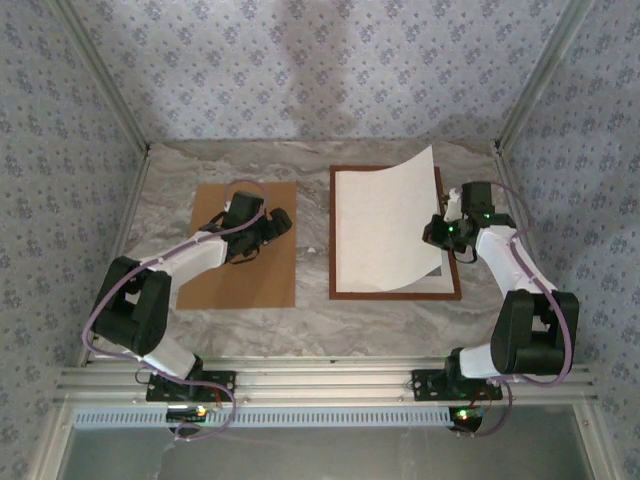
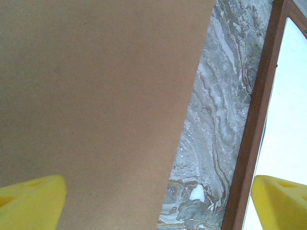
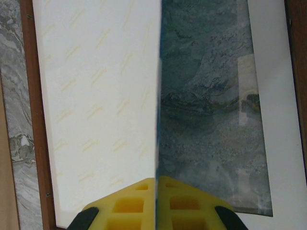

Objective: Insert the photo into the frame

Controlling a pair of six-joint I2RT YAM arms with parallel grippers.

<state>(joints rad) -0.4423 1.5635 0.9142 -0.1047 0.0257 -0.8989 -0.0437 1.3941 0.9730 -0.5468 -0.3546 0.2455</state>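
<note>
The frame [image 1: 395, 294] of dark reddish-brown wood lies flat on the right half of the table. The photo [image 1: 385, 220] rests in it with its white back up, its right edge curled upward. My right gripper [image 1: 440, 228] is shut on that raised edge. In the right wrist view the yellow fingers [image 3: 129, 203] pinch the photo [image 3: 201, 96]; white back shows on the left, dark marble through the frame's glass on the right, and the frame [image 3: 33, 120] lies beneath. My left gripper [image 1: 280, 222] hovers open over the brown board, its fingertips [image 2: 29, 201] wide apart with nothing between them.
A plain brown backing board [image 1: 240, 285] lies on the left of the marble table [image 1: 315, 200], next to the frame. A cream-white mat [image 3: 283, 143] shows inside the frame under the photo. Patterned walls close in the table on three sides.
</note>
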